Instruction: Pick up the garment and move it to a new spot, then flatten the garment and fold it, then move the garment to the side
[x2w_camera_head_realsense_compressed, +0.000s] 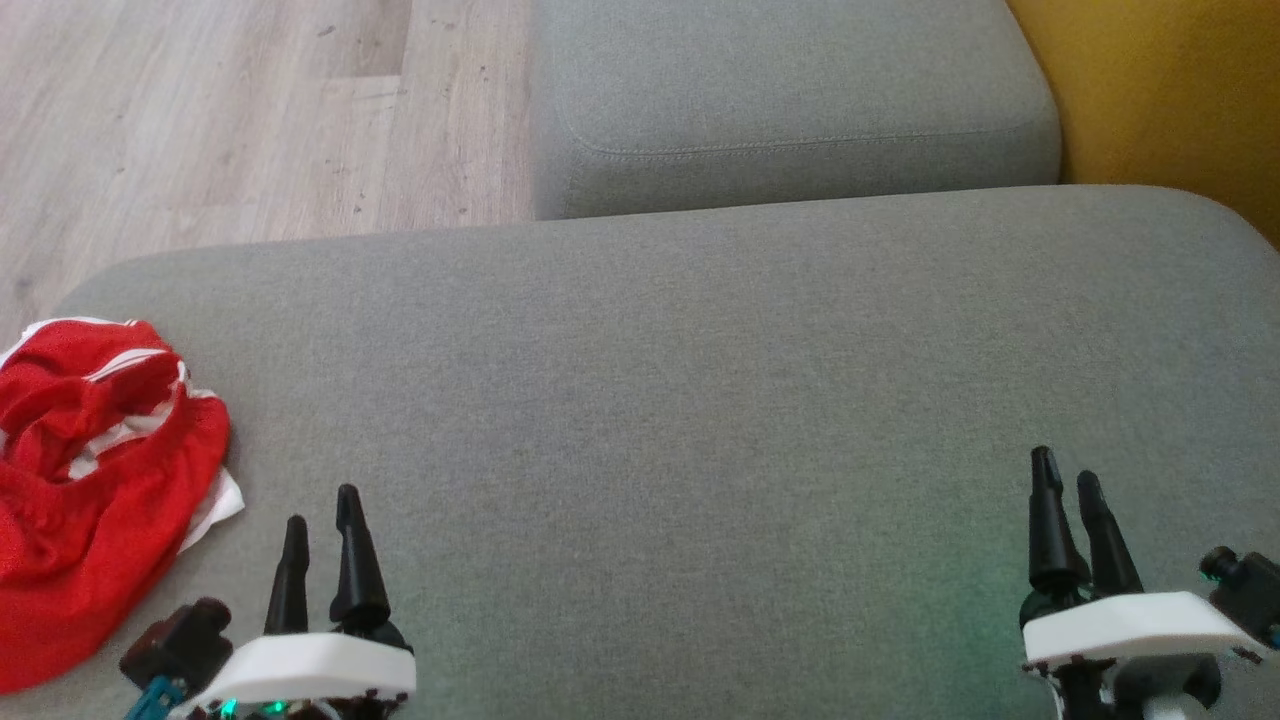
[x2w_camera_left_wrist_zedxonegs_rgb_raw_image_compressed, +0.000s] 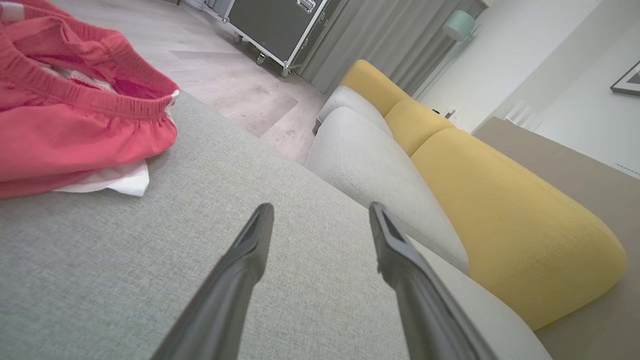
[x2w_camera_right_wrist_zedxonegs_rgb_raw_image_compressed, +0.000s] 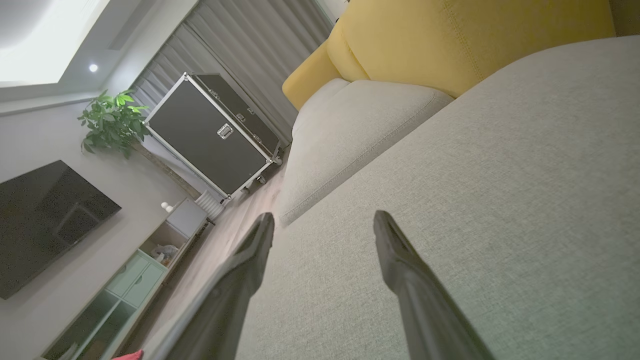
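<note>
Crumpled red fabric garment with white trim, perhaps shorts by the gathered elastic band, heaped at the left edge of the broad grey fabric sofa seat. Just to its right and apart from it, left hand, fingers spread, empty, over bare cushion. Well away at the far side, right hand, likewise spread and holding nothing. Beyond the seat, pale wooden plank floor and yellow padded backrest.
</note>
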